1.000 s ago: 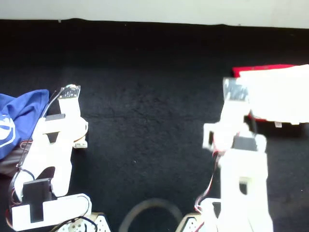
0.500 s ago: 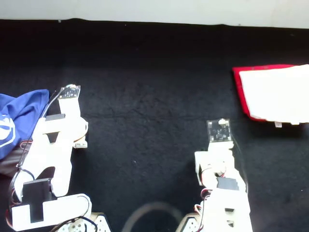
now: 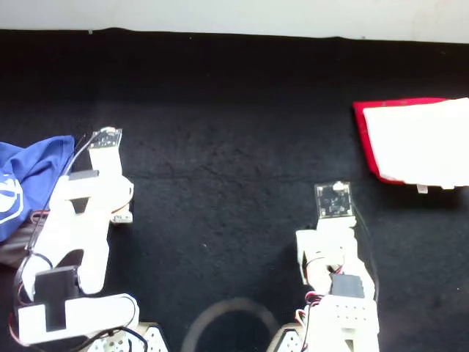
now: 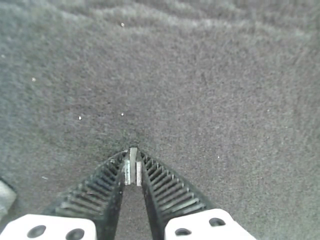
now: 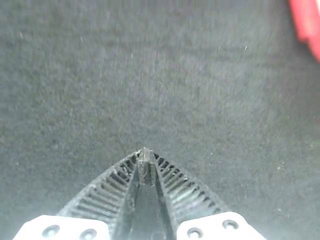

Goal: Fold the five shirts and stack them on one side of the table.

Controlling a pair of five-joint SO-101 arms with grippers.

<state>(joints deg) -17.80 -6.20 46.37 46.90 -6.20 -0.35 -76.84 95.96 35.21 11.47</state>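
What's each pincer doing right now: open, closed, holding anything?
Left pincer: closed, holding nothing.
Right pincer: closed, holding nothing.

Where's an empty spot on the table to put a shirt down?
The widest bare patch of the table is the middle, between the left arm and the right arm, up to the far edge. Crowded spots: the blue shirt at the left, the white shirt on the red shirt far right.

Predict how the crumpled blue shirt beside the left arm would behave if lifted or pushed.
The blue shirt lies in soft rumpled folds, so it would probably hang limp and light. Pushed across the fuzzy black table cover, it would likely bunch rather than slide.
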